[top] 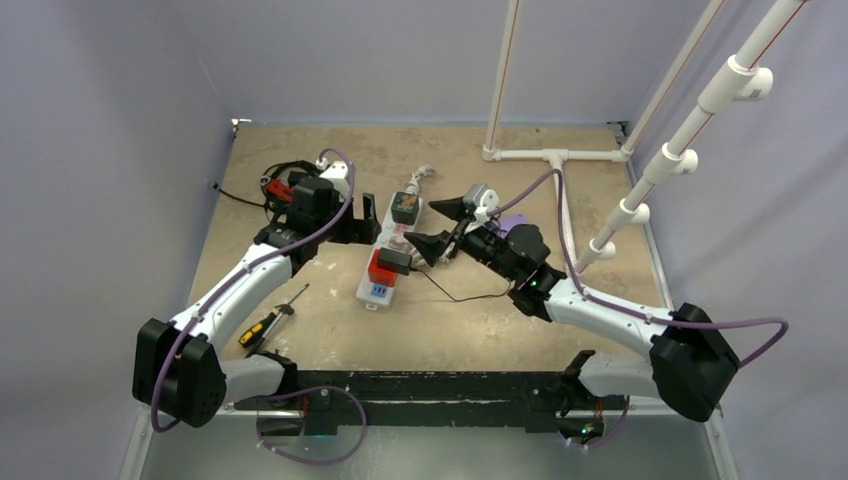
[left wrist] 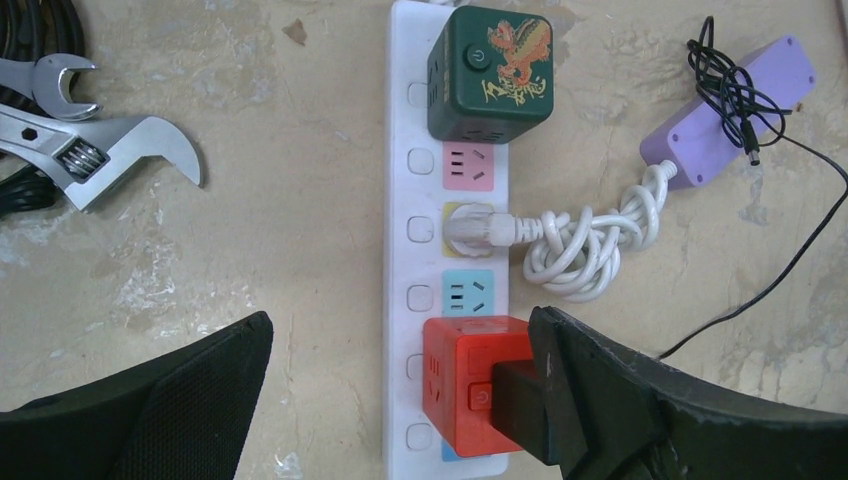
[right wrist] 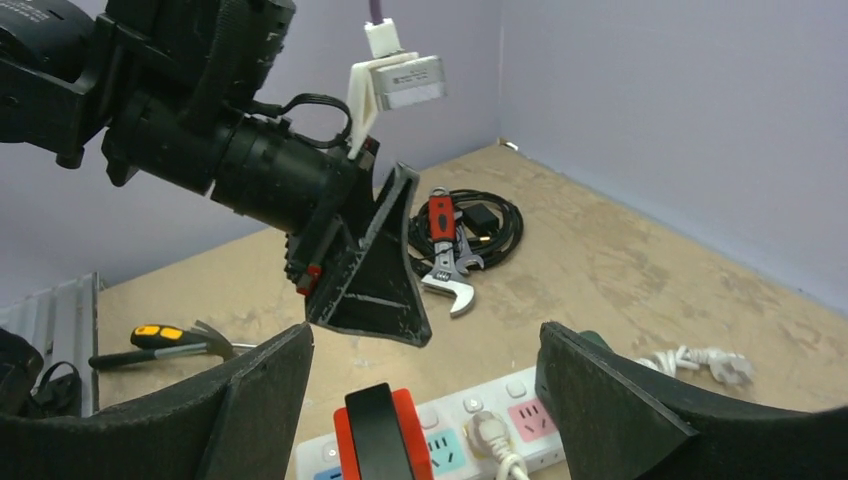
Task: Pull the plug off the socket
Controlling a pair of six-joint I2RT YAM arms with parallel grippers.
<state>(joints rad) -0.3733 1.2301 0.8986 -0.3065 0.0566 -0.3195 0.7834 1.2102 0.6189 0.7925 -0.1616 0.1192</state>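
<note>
The white socket strip point(left wrist: 408, 160) lies lengthwise on the table, also seen in the top view point(top: 372, 291). A red cube adapter point(left wrist: 465, 385) sits on it with a black plug point(left wrist: 518, 408) in its side. A white plug point(left wrist: 478, 228) sits in the yellow outlet. A green cube point(left wrist: 490, 75) stands at the far end. My left gripper point(left wrist: 400, 335) hangs open over the strip, its right finger point(left wrist: 640, 400) beside the black plug. My right gripper point(right wrist: 425, 340) is open, its fingers above and to the right of the black plug point(right wrist: 378, 432), apart from it.
Wrenches point(left wrist: 110, 150) and coiled black cable point(right wrist: 495, 225) lie left of the strip. A purple bar point(left wrist: 730, 115) and a thin black wire point(left wrist: 790, 260) lie to its right, beside the bundled white cord point(left wrist: 590, 245). A yellow-handled tool point(top: 265, 325) lies near the left arm. White pipes point(top: 550, 155) stand at the back right.
</note>
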